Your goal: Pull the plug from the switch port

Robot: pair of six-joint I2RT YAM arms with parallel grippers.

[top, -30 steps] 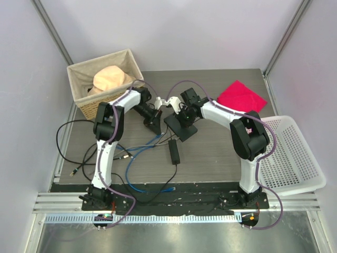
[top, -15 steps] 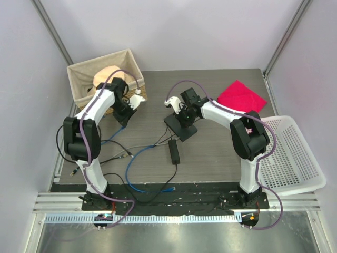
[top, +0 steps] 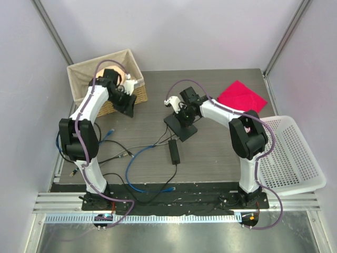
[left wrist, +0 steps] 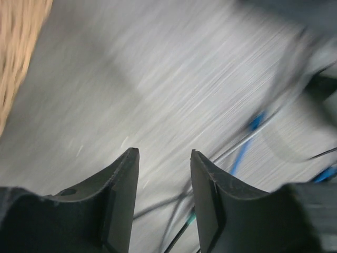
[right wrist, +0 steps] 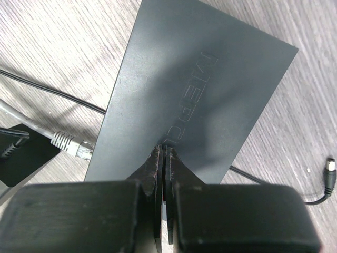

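The switch [right wrist: 200, 89] is a flat matte-black box lying mid-table [top: 181, 130]. My right gripper [right wrist: 164, 150] is shut, and its tips press down on the switch's top [top: 181, 120]. A grey cable's clear plug [right wrist: 83, 149] sits at the switch's left edge. My left gripper [left wrist: 163, 158] is open and empty over bare table; that view is blurred. In the top view my left gripper [top: 129, 109] is far left of the switch, beside the wicker basket [top: 84, 71]. A blue cable end [top: 110, 132] lies loose at the left.
A narrow black adapter brick [top: 173, 151] lies in front of the switch. Blue, grey and black cables [top: 138, 158] loop over the near table. A barrel plug [right wrist: 329, 182] lies right of the switch. A red cloth [top: 241, 96] and a white mesh basket [top: 310, 174] are at the right.
My left arm swung from beside the switch to the left, ending by the wicker basket. The blue cable end moved left with it. The right arm stayed on the switch.
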